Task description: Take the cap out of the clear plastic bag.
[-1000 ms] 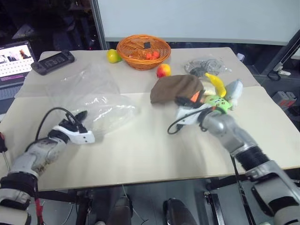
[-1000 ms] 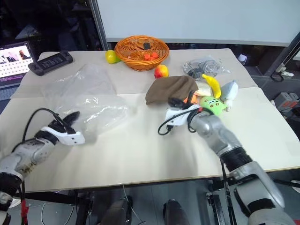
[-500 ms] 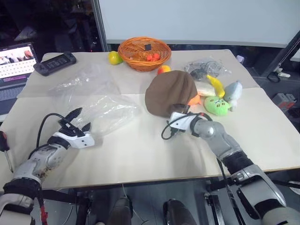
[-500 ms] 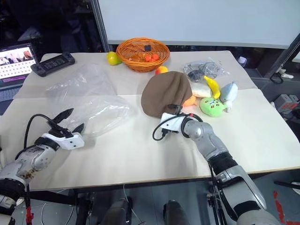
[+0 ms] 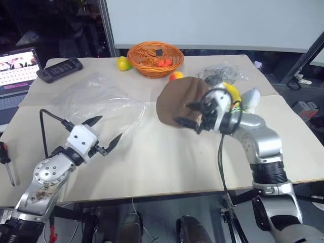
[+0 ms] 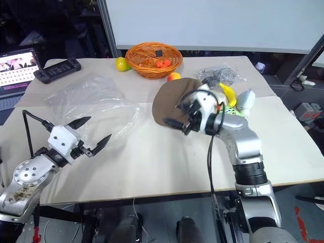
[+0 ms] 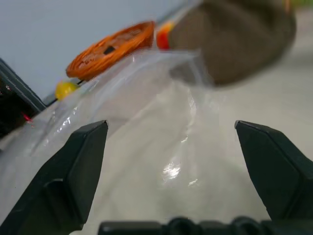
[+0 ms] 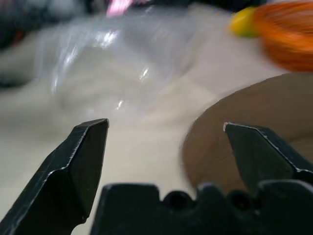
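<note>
Black fingers on both our grippers are spread wide and holding nothing. Our left gripper point(image 5: 104, 132) hovers over the near left part of the table point(image 5: 167, 162), its tips just short of the clear plastic bag point(image 5: 101, 104), which lies flat and crinkled there. Our right gripper point(image 5: 190, 114) hangs in front of the cap point(image 5: 179, 98); we can't tell if it touches the fabric. The brown cap sits out on the table, beside the bag, not inside it. Around it: an orange wicker basket point(image 5: 155, 58), a yellow-green fruit point(image 5: 122, 63), a small clear bag of dark items point(image 5: 220, 73), and some toys point(image 5: 248, 98) crowded behind our right arm.
</note>
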You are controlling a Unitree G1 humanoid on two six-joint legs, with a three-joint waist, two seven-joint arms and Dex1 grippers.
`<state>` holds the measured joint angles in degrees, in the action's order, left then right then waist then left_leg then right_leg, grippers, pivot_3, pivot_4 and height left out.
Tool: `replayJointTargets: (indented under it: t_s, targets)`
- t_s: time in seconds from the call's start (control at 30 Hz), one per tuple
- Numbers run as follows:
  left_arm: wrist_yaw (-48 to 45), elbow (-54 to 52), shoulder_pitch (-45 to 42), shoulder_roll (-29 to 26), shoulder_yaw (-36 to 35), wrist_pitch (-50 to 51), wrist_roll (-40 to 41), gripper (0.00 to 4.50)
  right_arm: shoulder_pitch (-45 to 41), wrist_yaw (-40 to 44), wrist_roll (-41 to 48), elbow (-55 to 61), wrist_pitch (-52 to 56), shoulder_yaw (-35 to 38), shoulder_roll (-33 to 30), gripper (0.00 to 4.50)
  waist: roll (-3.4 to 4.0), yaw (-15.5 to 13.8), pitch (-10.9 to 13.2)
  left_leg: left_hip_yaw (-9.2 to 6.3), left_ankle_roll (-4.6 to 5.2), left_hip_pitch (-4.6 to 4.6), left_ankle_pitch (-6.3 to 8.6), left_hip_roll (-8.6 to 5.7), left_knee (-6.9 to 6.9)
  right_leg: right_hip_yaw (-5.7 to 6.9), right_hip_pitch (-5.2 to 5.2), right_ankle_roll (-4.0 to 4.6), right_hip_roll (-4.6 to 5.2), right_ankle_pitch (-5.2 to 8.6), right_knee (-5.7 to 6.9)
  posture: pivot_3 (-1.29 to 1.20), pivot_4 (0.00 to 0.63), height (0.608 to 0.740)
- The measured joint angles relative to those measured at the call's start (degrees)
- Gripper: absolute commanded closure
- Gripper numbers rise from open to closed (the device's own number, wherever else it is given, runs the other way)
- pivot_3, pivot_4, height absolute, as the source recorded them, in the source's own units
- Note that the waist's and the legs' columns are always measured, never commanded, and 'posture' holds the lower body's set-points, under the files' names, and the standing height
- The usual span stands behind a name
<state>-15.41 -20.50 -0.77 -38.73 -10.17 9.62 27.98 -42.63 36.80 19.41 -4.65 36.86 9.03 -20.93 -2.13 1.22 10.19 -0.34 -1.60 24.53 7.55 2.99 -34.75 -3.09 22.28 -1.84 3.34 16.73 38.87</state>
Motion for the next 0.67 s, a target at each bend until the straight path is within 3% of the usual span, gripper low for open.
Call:
replayJointTargets:
  t_s: [0.07,0.3,0.5,0.67]
  targets:
    - [7.01,-1.02,0.26,4.95,-5.69,4.61,2.75,0.03,0.47,-6.98,-1.94,-3.32,-2.13,3.74,-0.3,0.0,-0.03,-0.25,-0.01,-0.01,0.01,0.03,0.0,-0.01,0.0,0.0,0.01,-0.01,0.0,0.0,0.0,0.0,0.15,0.74]
    - [24.38,-1.14,5.76,15.36,-18.06,9.38,-3.74,0.03,10.84,-20.84,-13.61,-11.29,-15.75,3.01,-1.77,0.0,-0.03,-0.15,-0.02,0.12,0.11,0.14,0.13,-0.1,0.01,-0.19,0.08,-0.08,0.05,0.0,-0.19,0.0,0.15,0.74]
    - [25.98,2.76,6.59,20.56,-20.9,8.99,-5.49,0.03,11.85,-23.52,-15.76,-13.92,-22.01,2.64,-1.73,0.0,-0.05,0.14,-0.04,0.17,0.11,-0.03,0.12,-0.09,-0.02,-0.26,-0.02,-0.1,0.01,-0.03,-0.18,0.0,0.15,0.74]
    - [25.09,3.68,7.08,21.44,-20.93,8.4,-5.93,0.03,11.85,-23.49,-16.47,-16.44,-23.97,1.6,-1.73,0.0,-0.07,0.11,-0.05,0.17,0.11,0.02,0.13,-0.09,-0.01,-0.27,-0.01,-0.11,0.01,-0.02,-0.22,0.0,0.15,0.74]
